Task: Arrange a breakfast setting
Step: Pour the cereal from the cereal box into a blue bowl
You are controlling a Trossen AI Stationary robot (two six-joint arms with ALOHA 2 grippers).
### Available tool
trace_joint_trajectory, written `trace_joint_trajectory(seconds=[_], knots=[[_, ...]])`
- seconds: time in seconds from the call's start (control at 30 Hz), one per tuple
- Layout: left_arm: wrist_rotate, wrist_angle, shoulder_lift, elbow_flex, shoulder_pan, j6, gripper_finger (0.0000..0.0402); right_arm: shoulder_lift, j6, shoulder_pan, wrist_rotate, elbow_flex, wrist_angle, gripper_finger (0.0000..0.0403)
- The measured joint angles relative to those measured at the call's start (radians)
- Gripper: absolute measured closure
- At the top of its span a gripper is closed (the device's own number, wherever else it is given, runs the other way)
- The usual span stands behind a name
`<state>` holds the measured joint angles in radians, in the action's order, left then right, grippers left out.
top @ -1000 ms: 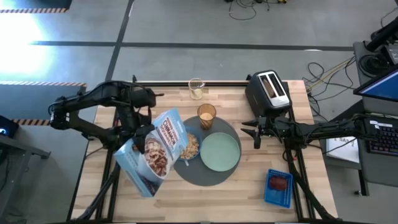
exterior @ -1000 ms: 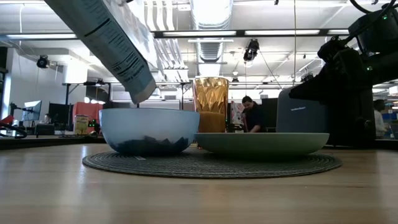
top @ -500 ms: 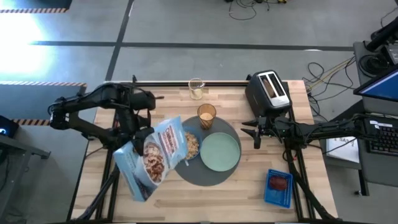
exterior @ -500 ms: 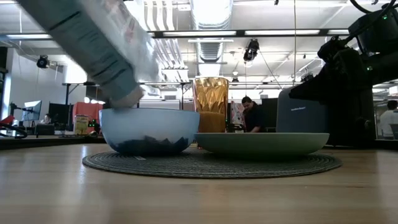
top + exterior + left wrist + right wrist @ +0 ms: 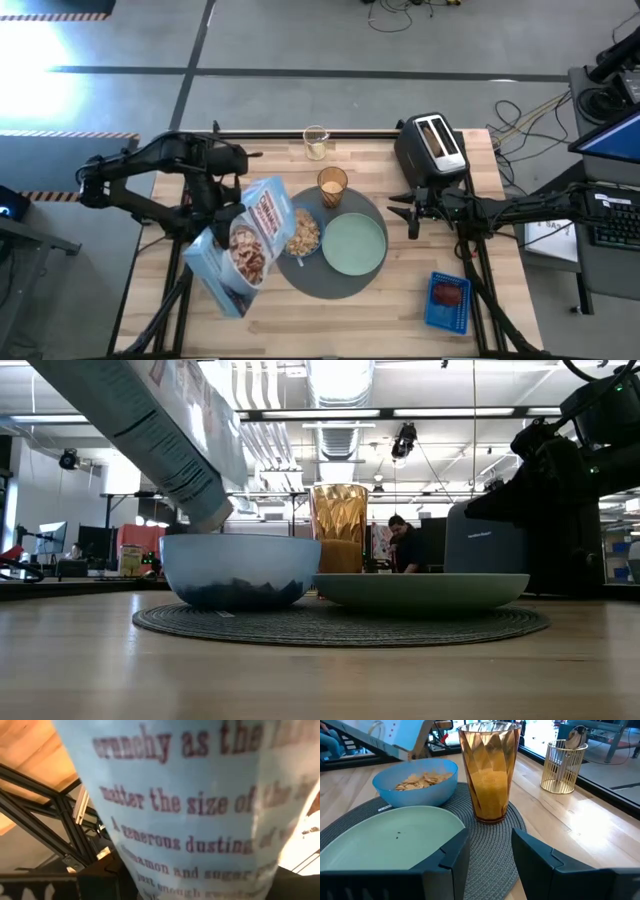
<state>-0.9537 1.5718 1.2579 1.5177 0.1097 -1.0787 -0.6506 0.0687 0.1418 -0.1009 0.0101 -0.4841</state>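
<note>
My left gripper [image 5: 222, 208] holds a blue cereal box [image 5: 245, 245] tilted in the air, its open end [image 5: 205, 515] low over the left rim of the small blue bowl [image 5: 305, 232]. The bowl holds brown cereal [image 5: 422, 780]. The bowl and the pale-green plate [image 5: 353, 243] rest on the round dark-grey mat [image 5: 335, 275]. The amber tumbler [image 5: 332, 185] stands on the mat's far edge. My right gripper [image 5: 410, 212] is open and empty, to the right of the plate. Red fruit [image 5: 447, 293] lies in the blue basket. The spoon stands in the gold wire holder. My left gripper has the cereal box by the side that faces the table's left [image 5: 228, 215]. The box and the wrist hide the fingers, and in the left wrist view the printed panel [image 5: 190, 810] fills the picture. The box is lifted clear and slants down toward the bowl.
The black-and-silver toaster [image 5: 432, 148] stands at the far right, behind my right gripper. The blue slotted basket [image 5: 447, 312] sits near the right front corner. A gold wire holder [image 5: 316, 143] stands at the far edge. A person [image 5: 405, 545] shows in the room behind.
My left gripper has swung the cereal box above the bowl: its open end dipped lower, then came back up. The box now sits a little farther toward the table's left than a second ago, and more of the cereal in the bowl shows.
</note>
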Motion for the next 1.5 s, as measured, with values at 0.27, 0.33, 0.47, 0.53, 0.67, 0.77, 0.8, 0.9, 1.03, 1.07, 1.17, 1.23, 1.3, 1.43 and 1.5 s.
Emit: trace_joint_trajectory(seconds=[0.27, 0.33, 0.47, 0.53, 0.67, 0.77, 0.8, 0.9, 1.03, 1.07, 1.17, 1.23, 1.3, 1.43, 1.5], knots=[[0.055, -0.001, -0.001, 0.0, -0.032, 0.045, 0.0212, 0.0, 0.0, 0.0, 0.0, 0.0, 0.0, 0.0268], [0.078, -0.001, -0.005, 0.0, -0.055, 0.061, 0.0212, 0.0, 0.0, 0.0, 0.0, 0.0, 0.0, 0.0268], [0.151, 0.0, -0.017, 0.0, -0.119, 0.088, 0.0212, 0.0, 0.0, 0.0, 0.0, 0.0, 0.0, 0.0268], [0.189, -0.001, -0.023, 0.0, -0.155, 0.094, 0.0212, 0.0, 0.001, 0.0, 0.0, 0.0, 0.0, 0.0268], [0.277, 0.0, -0.033, 0.0, -0.228, 0.092, 0.0212, 0.0, 0.001, 0.0, 0.0, 0.0, 0.0, 0.0268], [0.36, 0.0, -0.034, 0.0, -0.285, 0.089, 0.0212, 0.0, 0.0, 0.0, 0.0, 0.0, 0.0, 0.0268], [0.392, 0.0, -0.035, 0.0, -0.305, 0.084, 0.0212, 0.0, 0.0, 0.0, 0.0, 0.0, 0.0, 0.0268], [0.486, 0.0, -0.037, 0.0, -0.366, 0.07, 0.0212, 0.0, 0.001, 0.0, 0.0, 0.0, 0.0, 0.0268], [0.605, -0.001, -0.037, 0.0, -0.441, 0.034, 0.0212, 0.0, 0.001, 0.0, 0.0, 0.0, 0.0, 0.0268], [0.633, -0.001, -0.037, 0.0, -0.456, 0.019, 0.0212, 0.0, 0.001, 0.0, 0.0, 0.0, 0.0, 0.0268], [0.699, -0.001, -0.037, 0.0, -0.497, -0.024, 0.0212, 0.0, 0.0, 0.0, 0.0, 0.0, 0.0, 0.0268], [0.74, -0.002, -0.038, 0.0, -0.521, -0.046, 0.0212, 0.0, 0.001, 0.0, 0.0, 0.0, 0.0, 0.0268], [0.784, -0.002, -0.038, 0.0, -0.544, -0.06, 0.0212, 0.0, 0.0, 0.0, 0.0, 0.0, 0.0, 0.0268], [0.835, -0.001, -0.038, 0.0, -0.574, -0.078, 0.0213, 0.0, 0.0, 0.0, 0.0, 0.0, 0.0, 0.0268], [0.85, -0.001, -0.038, 0.0, -0.576, -0.086, 0.022, 0.0, 0.001, 0.0, 0.0, 0.0, 0.0, 0.0268]])
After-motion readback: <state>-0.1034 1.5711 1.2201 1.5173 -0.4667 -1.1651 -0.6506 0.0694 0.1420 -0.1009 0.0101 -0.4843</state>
